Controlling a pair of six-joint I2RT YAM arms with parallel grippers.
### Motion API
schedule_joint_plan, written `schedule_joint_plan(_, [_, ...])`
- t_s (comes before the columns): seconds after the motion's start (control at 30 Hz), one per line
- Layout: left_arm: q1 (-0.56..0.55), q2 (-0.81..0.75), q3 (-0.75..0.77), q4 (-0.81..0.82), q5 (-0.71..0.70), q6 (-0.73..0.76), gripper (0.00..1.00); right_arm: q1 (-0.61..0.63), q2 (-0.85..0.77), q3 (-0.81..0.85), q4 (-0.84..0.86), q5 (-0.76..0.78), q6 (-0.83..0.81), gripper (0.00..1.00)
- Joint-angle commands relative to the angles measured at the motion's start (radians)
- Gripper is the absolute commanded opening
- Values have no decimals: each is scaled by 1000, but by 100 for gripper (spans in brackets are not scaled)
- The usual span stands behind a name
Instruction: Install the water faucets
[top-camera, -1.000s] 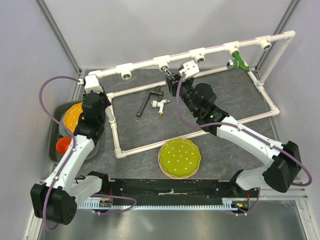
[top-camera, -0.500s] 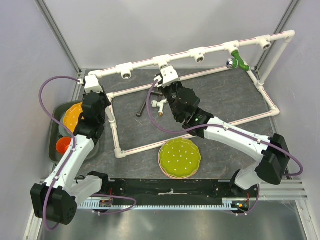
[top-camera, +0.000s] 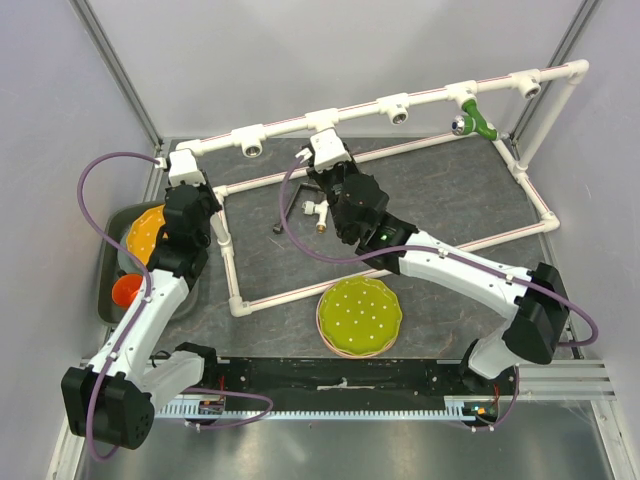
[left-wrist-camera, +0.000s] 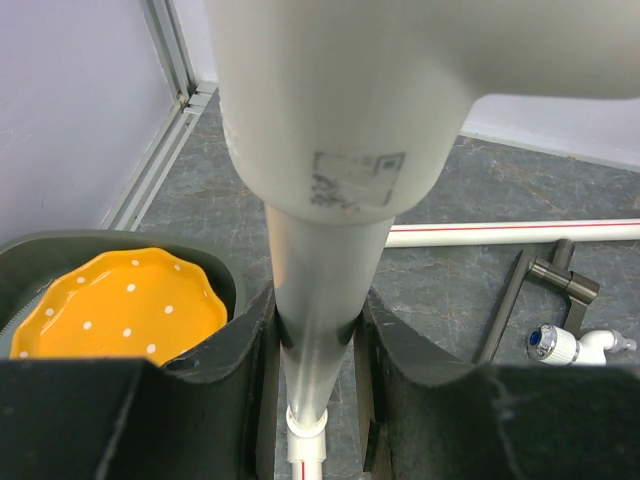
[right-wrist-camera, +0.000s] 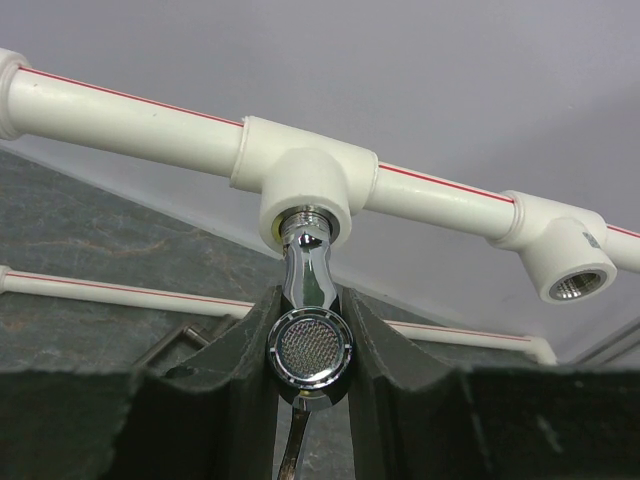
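My right gripper (right-wrist-camera: 311, 345) is shut on the shiny silver faucet (right-wrist-camera: 311, 340). Its threaded end sits at the mouth of a white tee socket (right-wrist-camera: 305, 195) on the top pipe; its lever hangs down between my fingers. In the top view the right gripper (top-camera: 322, 152) is under the second tee from the left. The white faucet with a brass end (top-camera: 319, 211) lies on the mat, also in the left wrist view (left-wrist-camera: 575, 345). A green faucet (top-camera: 475, 122) hangs from a tee at the right. My left gripper (left-wrist-camera: 318, 350) is shut on the upright white pipe (left-wrist-camera: 320, 300) of the frame's left corner (top-camera: 186, 168).
A black L-shaped bar (top-camera: 290, 208) lies next to the white faucet. An orange plate (top-camera: 145, 232) sits in a grey bin at the left, with an orange cup (top-camera: 127, 291). A green plate (top-camera: 359, 316) lies at the front. Empty tees (right-wrist-camera: 565, 260) line the top pipe.
My right gripper has turned with the silver faucet, staying at the second tee. The left arm has not moved.
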Motion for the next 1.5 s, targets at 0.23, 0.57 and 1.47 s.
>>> schedule_joint_plan(0.23, [-7,-27,28,-5,13,-103,2,-14,54,90,75,38,33,0])
schedule_joint_plan(0.57, [-7,-34,28,-5,13,-103,2,-105,5,93,-102,-56,649,0])
schedule_joint_plan(1.47, [-7,-50,27,-4,15,-106,2,-295,-78,-252,238,-314,1819,5])
